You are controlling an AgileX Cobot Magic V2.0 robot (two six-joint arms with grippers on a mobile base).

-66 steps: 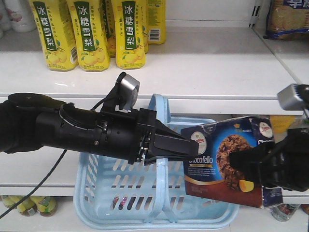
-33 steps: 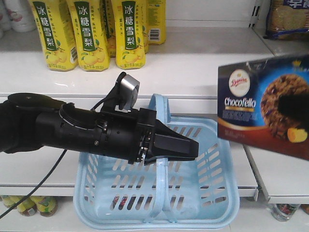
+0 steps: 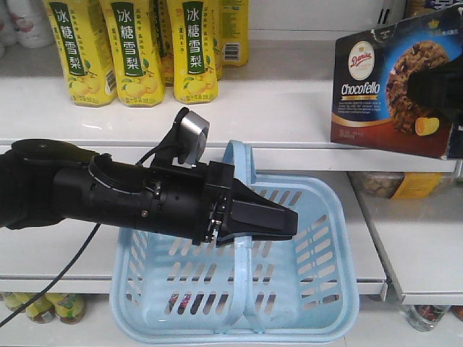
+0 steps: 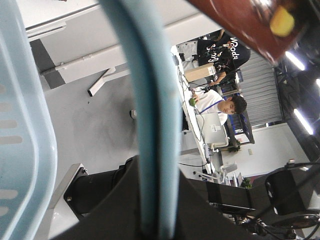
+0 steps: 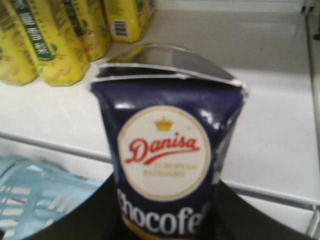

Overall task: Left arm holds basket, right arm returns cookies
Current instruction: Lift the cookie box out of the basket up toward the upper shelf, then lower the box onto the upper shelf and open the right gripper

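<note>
The light blue basket (image 3: 318,289) hangs in front of the lower shelf. Its arched handle (image 3: 239,155) runs through my left gripper (image 3: 286,220), which is shut on it. The left wrist view shows that handle (image 4: 150,125) pinched between the black jaws of the left gripper (image 4: 155,220). The cookies (image 3: 369,94), a navy Chocofello box, are held in the air at the upper right, level with the upper shelf. My right gripper (image 3: 441,90) is shut on the box's right part. In the right wrist view the cookies (image 5: 167,150) stand between the black fingers (image 5: 80,220).
Yellow drink cartons (image 3: 137,50) stand at the back left of the white upper shelf (image 3: 304,101). Packets (image 3: 383,184) lie on the shelf below the box. Bottles (image 3: 43,303) sit at the bottom left. A shelf rail (image 5: 265,197) runs just under the box.
The right gripper has carried the cookies from in front of the basket up and to the right, to the level of the upper shelf. The left arm and basket have not moved.
</note>
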